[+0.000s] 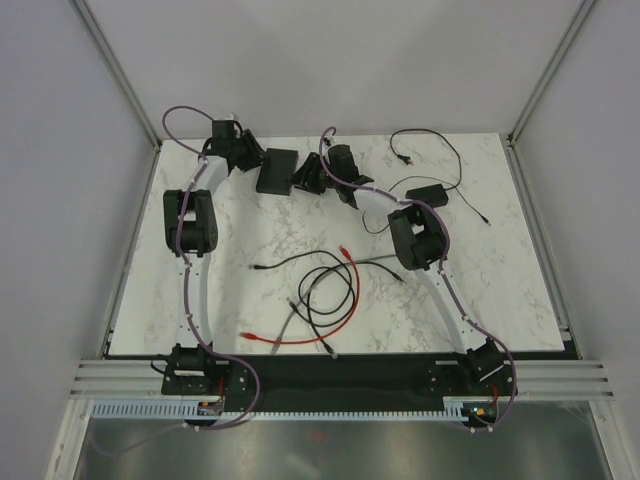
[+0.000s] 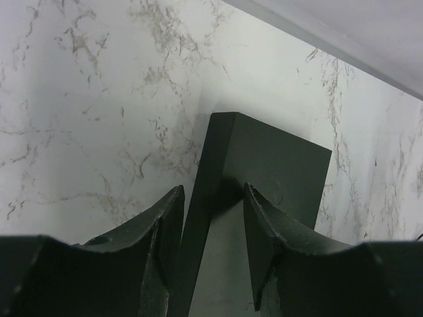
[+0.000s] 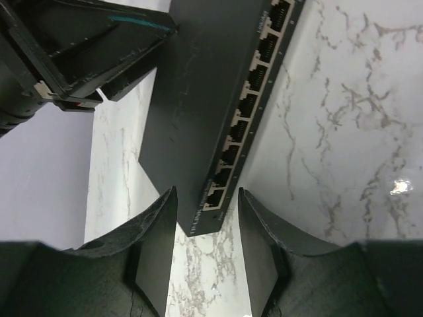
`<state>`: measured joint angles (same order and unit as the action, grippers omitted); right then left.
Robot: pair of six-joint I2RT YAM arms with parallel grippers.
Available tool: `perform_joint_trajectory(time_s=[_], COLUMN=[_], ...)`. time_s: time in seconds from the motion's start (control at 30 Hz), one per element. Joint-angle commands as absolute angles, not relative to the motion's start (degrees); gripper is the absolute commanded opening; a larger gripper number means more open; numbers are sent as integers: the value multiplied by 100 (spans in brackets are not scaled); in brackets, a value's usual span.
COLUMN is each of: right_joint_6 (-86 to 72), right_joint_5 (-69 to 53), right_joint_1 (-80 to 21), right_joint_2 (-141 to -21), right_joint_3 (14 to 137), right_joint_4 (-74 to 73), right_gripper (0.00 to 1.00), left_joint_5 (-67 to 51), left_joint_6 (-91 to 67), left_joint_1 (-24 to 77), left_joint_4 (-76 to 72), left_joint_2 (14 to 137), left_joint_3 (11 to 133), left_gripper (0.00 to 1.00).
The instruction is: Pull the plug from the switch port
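Observation:
The switch [image 1: 277,170] is a flat matte-black box lying at the back of the marble table. Its row of sockets [image 3: 246,109] faces right, and every socket that shows is empty, with no plug in it. My left gripper [image 1: 245,153] stands open at the switch's left side. In the left wrist view it [image 2: 213,188] straddles a long edge of the switch [image 2: 277,165], one finger outside the side wall and one over the top face. My right gripper [image 1: 312,177] is open at the socket side. The near corner of the switch [image 3: 198,99] sits just ahead of that gripper [image 3: 207,191].
A small black power adapter [image 1: 430,195] with thin cords lies right of the right arm. A red cable [image 1: 352,290], black cables [image 1: 318,292] and a grey cable lie loose mid-table, their ends free. Metal frame posts and grey walls border the table.

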<state>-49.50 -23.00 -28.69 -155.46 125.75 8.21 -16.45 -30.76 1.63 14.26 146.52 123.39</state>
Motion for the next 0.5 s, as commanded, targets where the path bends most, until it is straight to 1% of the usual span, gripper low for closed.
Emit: perform_joint_trajectory(time_s=[0.0,0.27,0.47], right_joint_6=[-4834,-5010,-5080], right_joint_5=[-2250,-2417,-2514], right_joint_1=[-2848,-2848,-2883], right_joint_2=[-15627,-15908,-15803], right_joint_3=[12928,13236,13026], right_joint_4=[870,888,896], right_gripper=[50,50,48], left_joint_5=[-1854,-2942,-3699], left_joint_6=[-2935,-3032,-3138], left_joint_1=[167,176,237], left_joint_4=[1327,1301,1301], left_joint_2=[14756,15012,15179], left_joint_3=[12796,12911,13016], left_gripper=[49,45,42])
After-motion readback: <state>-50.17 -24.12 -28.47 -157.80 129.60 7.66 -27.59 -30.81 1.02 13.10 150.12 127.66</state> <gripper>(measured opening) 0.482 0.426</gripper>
